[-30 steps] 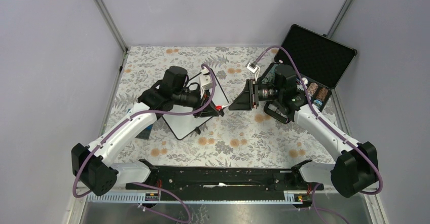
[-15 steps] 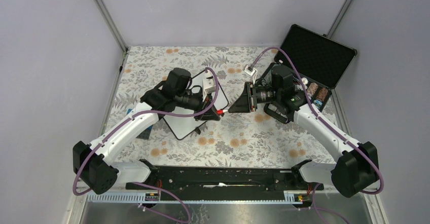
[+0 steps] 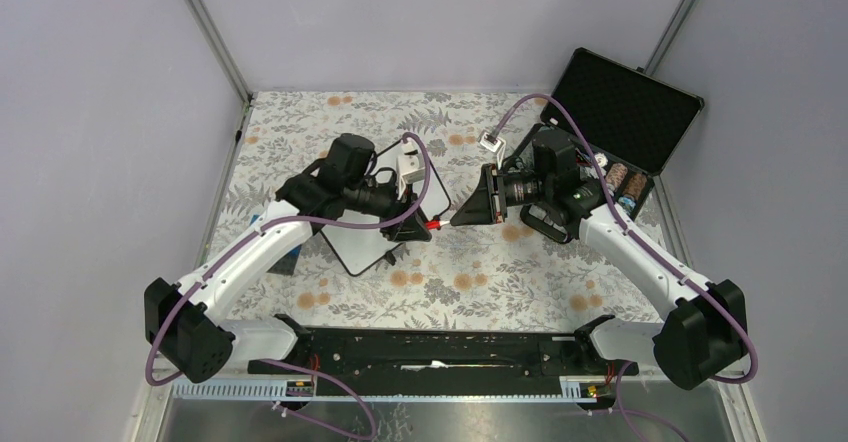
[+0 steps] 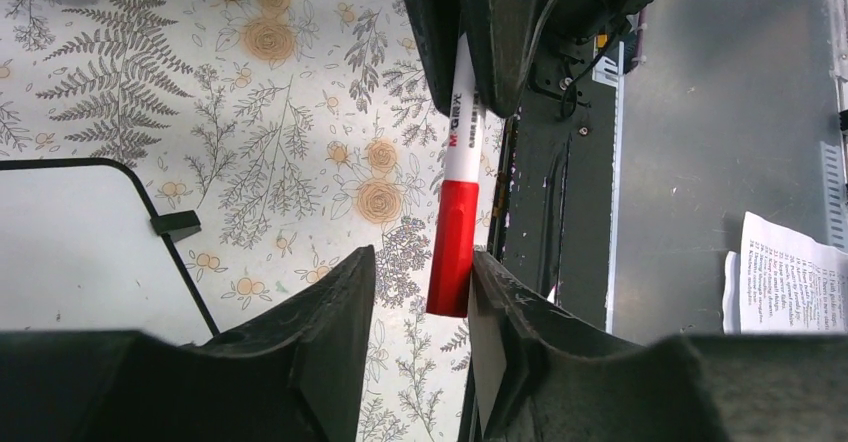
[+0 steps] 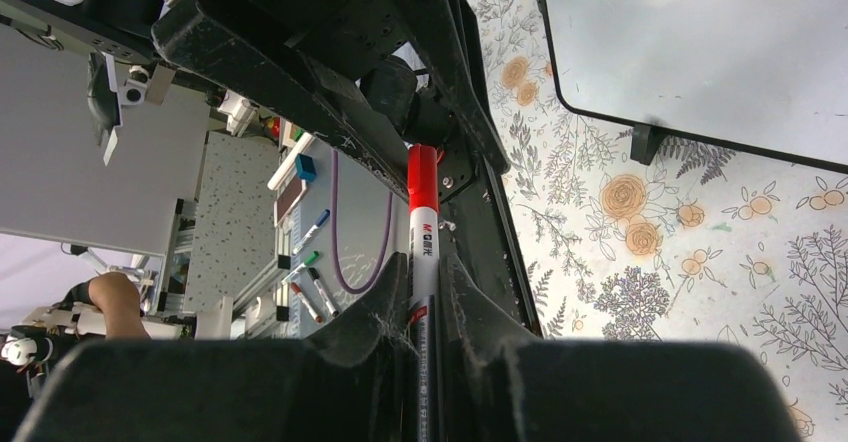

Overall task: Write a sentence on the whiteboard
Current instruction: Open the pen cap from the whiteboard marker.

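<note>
Whiteboard (image 3: 362,249) under left arm (image 3: 250,252) (marker (image 3: 432,225) beside)

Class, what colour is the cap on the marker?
Red. The cap shows best in the left wrist view.

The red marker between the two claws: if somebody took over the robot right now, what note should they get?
Right gripper: shut on the white barrel of the marker.
Left gripper: open, standing loosely either side of the red cap.
Whiteboard: flat on the table, partly under the left arm; the parts in view are blank.
Done: marker lifted, held between the two arms.
Left: cap is on; pull it off, then write the sentence.
</note>
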